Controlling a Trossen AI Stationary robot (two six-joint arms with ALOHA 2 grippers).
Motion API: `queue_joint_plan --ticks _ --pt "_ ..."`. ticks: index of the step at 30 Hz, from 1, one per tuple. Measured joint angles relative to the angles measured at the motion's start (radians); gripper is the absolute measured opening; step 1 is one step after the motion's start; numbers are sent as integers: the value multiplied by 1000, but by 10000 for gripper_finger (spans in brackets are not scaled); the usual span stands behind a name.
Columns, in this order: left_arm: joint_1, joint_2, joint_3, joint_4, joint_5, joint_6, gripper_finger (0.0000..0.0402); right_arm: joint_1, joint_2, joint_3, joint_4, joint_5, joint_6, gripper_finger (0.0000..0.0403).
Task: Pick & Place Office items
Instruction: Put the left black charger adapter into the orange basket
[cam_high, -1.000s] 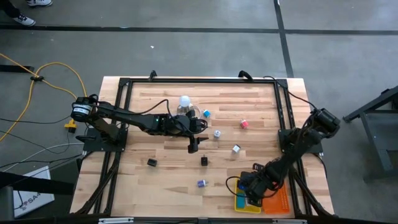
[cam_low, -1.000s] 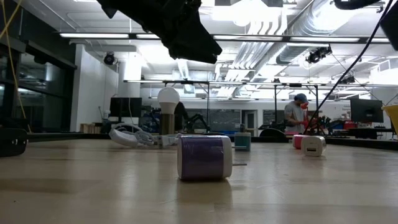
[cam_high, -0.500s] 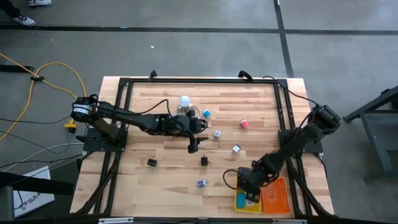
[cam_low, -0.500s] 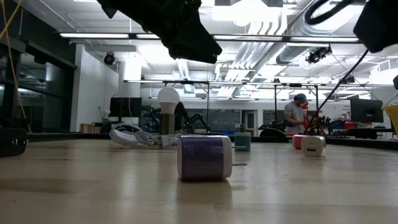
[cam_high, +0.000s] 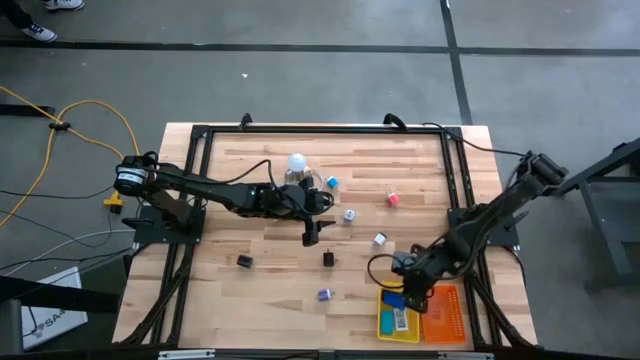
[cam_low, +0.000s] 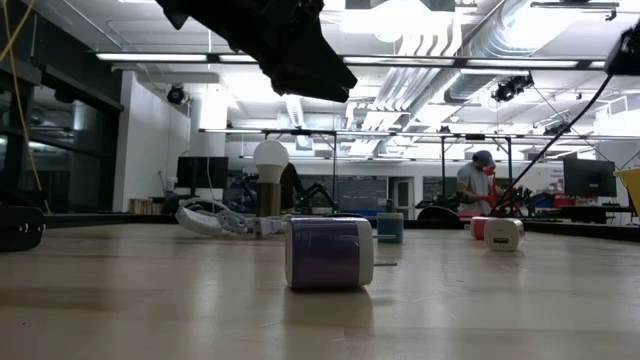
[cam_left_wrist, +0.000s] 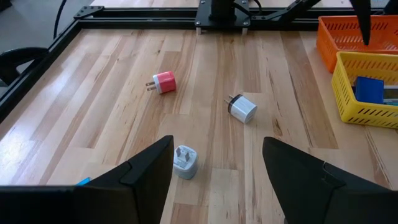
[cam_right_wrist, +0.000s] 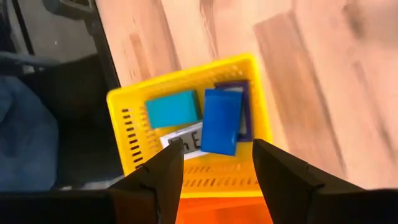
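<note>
wood-plank table (cam_high: 270, 260), grey floor (cam_high: 330, 80)

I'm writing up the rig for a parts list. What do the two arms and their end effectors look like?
Both arms are dark, nearly black, jointed segments with black cables looping alongside. The left end effector has two broad, flat, angular black fingers; the right end effector has the same wedge-shaped black pair. The left arm's base carries a round silver-and-black fitting.

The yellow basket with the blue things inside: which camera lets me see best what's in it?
The right wrist view. It looks down into the yellow basket from close by, showing a blue block, a teal piece and a white item. The high view shows it small; the left wrist view only part of it, with the blue block inside; the low view a sliver at the edge.
</note>
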Motion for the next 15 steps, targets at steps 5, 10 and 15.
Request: queue_joint_plan --ticks 5,10,15 --pt "0 0 0 0 0 0 239 -5 -65 0 -27 90 -24 178" --pt "0 0 0 0 0 0 239 -16 -86 0 -42 171 -56 178" --pt "0 0 0 0 0 0 239 -61 -86 0 -45 216 -77 178"
